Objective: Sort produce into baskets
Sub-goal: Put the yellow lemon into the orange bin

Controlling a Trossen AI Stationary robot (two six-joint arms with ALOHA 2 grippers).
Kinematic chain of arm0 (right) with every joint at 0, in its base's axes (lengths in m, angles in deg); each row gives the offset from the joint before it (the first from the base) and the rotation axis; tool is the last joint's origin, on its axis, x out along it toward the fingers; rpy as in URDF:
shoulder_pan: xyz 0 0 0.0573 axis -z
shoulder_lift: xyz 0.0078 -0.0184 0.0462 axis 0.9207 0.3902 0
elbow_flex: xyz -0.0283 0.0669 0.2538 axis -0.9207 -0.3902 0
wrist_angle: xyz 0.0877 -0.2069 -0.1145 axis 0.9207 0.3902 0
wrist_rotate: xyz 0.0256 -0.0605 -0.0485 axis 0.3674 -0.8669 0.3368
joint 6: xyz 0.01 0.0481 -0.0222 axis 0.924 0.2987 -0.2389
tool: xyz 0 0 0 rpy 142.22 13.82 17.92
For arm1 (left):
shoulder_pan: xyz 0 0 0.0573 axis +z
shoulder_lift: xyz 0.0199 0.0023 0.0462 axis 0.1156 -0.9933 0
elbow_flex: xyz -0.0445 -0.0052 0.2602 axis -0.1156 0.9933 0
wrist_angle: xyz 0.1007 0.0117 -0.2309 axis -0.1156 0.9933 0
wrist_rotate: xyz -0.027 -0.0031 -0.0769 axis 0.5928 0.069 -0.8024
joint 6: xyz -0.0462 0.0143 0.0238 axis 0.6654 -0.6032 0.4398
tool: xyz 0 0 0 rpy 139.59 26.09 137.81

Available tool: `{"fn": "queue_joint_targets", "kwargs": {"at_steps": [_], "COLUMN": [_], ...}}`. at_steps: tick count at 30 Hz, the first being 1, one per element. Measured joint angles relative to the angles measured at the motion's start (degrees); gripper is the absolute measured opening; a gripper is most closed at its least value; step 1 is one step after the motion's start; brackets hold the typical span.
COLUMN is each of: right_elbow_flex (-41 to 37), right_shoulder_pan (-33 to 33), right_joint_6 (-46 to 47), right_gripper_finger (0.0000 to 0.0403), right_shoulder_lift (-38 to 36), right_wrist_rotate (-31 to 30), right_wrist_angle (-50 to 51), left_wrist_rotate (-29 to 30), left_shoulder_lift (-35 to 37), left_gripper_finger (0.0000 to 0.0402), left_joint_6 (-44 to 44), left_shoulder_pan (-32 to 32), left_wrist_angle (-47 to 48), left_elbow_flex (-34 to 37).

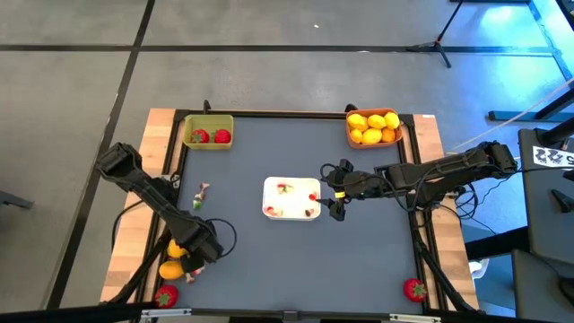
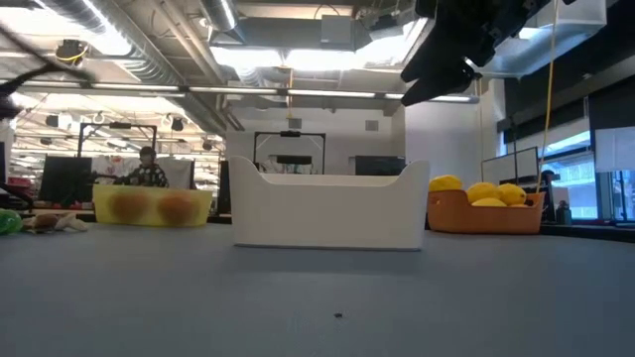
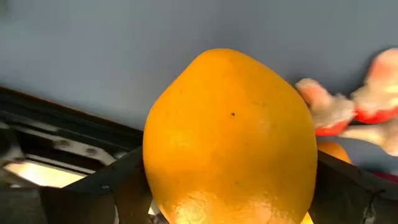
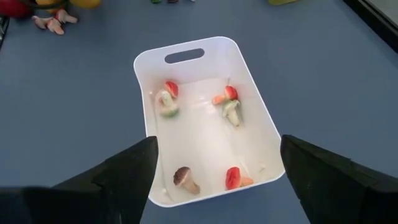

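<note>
No legible text, label, brand or sign anywhere on the table, baskets, tray or arms. Only mark: a white tag with black patterned squares (image 1: 554, 157) at the right edge of the high view, beside the right arm's base, bearing part of a dark digit-like character cut off by the picture's edge; not readable with certainty. Dark monitors in the room behind the table, low view: nothing legible on them.
</note>
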Motion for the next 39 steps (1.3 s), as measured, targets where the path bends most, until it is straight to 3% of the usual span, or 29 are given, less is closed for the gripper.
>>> {"fn": "queue_joint_targets", "kwargs": {"at_steps": [5,14,23,31,39], "right_elbow_flex": [0.0,0.0,0.0,0.0,0.0], "right_shoulder_pan": [0.0,0.0,0.0,0.0,0.0], "right_joint_6": [0.0,-3.3,-7.7,-9.4,-10.8], "right_gripper_finger": [0.0335,0.0335,0.0335,0.0335,0.0335], "right_shoulder_lift": [0.0,0.0,2.1,7.7,12.2], "right_wrist_rotate": [0.0,-0.5,0.6,3.0,7.5], "right_wrist_angle": [-0.6,-5.1,-13.7,-24.4,-36.2], "left_wrist_rotate": [7.9,26.8,43.5,48.2,50.4], "left_shoulder_lift": [4.5,16.4,24.1,22.5,19.6], "left_gripper_finger": [0.0319,0.0318,0.0318,0.0337,0.0343], "left_joint_6": [-1.2,-3.9,-18.8,-36.4,-45.9], "left_shoulder_pan": [2.7,7.5,13.0,16.0,18.7], "left_wrist_angle": [4.9,2.8,-15.5,-34.4,-46.0], "left_elbow_flex": [-3.5,-7.7,-7.8,-7.9,-7.9]}}
